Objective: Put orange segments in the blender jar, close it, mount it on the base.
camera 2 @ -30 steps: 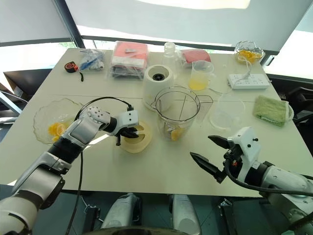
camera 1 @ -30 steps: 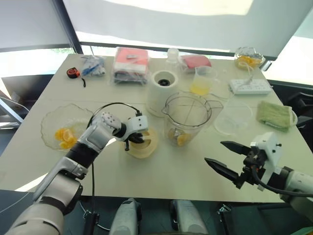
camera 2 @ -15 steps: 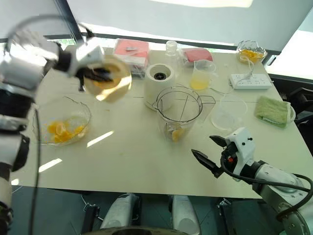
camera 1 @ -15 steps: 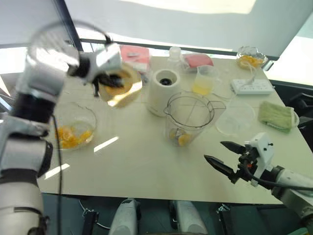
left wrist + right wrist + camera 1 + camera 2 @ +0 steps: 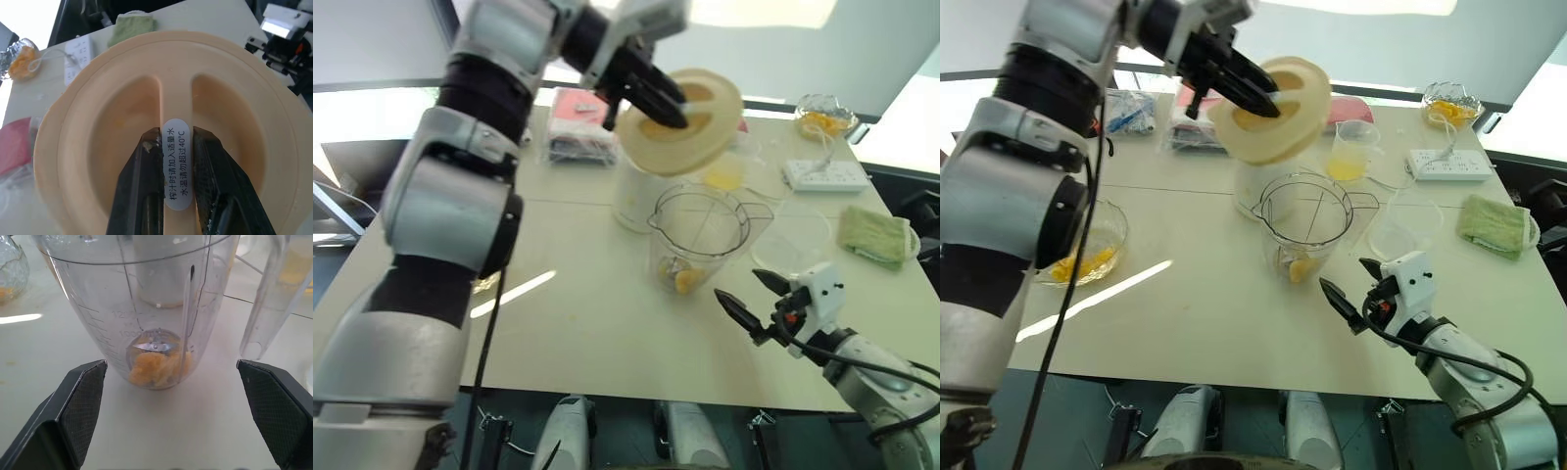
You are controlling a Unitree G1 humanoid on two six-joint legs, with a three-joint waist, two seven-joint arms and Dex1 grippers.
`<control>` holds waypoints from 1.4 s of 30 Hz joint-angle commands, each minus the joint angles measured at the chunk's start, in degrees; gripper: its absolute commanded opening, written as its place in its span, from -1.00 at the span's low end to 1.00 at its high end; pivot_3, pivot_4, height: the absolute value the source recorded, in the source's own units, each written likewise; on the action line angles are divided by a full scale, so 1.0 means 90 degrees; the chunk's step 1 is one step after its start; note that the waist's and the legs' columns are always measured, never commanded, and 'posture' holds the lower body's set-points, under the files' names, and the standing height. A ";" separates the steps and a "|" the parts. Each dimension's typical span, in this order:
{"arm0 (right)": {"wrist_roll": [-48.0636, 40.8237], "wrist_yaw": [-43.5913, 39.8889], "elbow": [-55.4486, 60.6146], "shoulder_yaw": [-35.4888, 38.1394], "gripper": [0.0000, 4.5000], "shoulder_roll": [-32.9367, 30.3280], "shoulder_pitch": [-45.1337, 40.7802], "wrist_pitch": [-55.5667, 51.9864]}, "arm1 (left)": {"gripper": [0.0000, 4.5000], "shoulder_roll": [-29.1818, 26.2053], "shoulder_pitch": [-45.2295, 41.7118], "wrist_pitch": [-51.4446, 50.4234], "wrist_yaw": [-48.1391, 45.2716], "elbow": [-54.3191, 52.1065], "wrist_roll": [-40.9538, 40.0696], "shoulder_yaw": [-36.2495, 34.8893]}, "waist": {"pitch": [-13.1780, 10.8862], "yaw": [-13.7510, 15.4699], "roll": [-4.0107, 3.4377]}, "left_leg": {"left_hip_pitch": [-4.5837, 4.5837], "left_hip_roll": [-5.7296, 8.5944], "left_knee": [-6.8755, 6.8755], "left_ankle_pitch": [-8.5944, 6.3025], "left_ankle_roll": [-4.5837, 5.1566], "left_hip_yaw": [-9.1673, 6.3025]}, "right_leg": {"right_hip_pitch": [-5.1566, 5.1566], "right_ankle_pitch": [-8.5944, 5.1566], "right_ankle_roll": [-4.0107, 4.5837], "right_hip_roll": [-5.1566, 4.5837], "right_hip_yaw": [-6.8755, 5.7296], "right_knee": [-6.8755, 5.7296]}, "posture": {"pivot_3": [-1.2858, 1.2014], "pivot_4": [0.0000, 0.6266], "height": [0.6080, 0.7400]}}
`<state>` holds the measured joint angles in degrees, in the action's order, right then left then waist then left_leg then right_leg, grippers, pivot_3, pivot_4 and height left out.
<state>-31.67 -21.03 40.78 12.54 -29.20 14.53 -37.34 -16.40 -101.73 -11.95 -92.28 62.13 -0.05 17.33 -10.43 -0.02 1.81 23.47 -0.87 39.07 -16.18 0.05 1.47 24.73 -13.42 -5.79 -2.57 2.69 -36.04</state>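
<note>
Orange segments (image 5: 155, 367) sit at the bottom of the blender jar (image 5: 697, 238), mid-table, so filling looks done. Left gripper (image 5: 658, 95), clamped on the cream lid's (image 5: 680, 122) centre rib, holds it in the air above the jar. Right gripper (image 5: 752, 299), jaws wide apart, waits just near of the jar. Closing and mounting on the white base (image 5: 634, 191), just behind, remain

Bright daylight thru back window (image 5: 372, 117), glare on table (image 5: 524, 289), pics sharp bar slight blur on left gripper and lid.
</note>
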 commanded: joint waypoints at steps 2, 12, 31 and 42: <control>0.0356 0.0336 0.0201 -0.0192 1.00 0.0379 0.0139 0.0372 | -0.89 0.0366 -0.0524 -0.0394 -0.0024 0.0312 0.0008 0.0107 | -0.0002 -0.0076 -0.0003 | 0.0001 -0.0001 0.0000 -0.0001 0.0001 -0.0006 | 0.0000 0.0000 0.0000 0.0001 -0.0002 -0.0003 | 0.03 -0.52 1.00; 0.0845 0.0651 0.0020 -0.0621 1.00 0.0821 -0.0005 0.0591 | -0.89 0.1099 -0.0155 -0.0685 0.0210 0.0301 0.0809 0.0595 | 0.0000 -0.0094 -0.0008 | -0.0001 -0.0001 0.0001 -0.0001 0.0003 -0.0005 | 0.0002 0.0000 0.0001 -0.0001 0.0004 -0.0004 | 0.03 -0.52 1.00; 0.1223 0.0739 -0.0274 -0.0864 1.00 0.1156 -0.0288 0.0673 | -0.89 0.1828 0.0368 -0.2660 0.1072 -0.0082 0.1351 0.0810 | 0.0006 -0.0075 -0.0020 | -0.0005 0.0004 0.0005 -0.0003 0.0004 -0.0007 | -0.0001 0.0000 -0.0006 -0.0003 0.0004 -0.0012 | 0.03 -0.52 1.00; 0.1277 0.0780 -0.0383 -0.0854 1.00 0.1220 -0.0407 0.0676 | -0.89 0.1818 0.1341 -0.4193 0.1368 -0.1355 0.1668 0.1465 | 0.0051 -0.0083 -0.0035 | -0.0033 0.0001 0.0006 -0.0003 0.0004 -0.0010 | -0.0030 -0.0002 -0.0002 -0.0003 0.0004 -0.0011 | 0.03 -0.52 1.00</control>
<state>-20.33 -14.03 36.24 4.65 -18.59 11.38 -32.31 -0.98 -92.67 -46.35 -80.17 48.62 13.74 26.46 -9.97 -0.77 1.50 23.13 -0.85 39.12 -16.20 0.09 1.38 24.42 -13.44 -5.81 -2.59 2.72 -36.14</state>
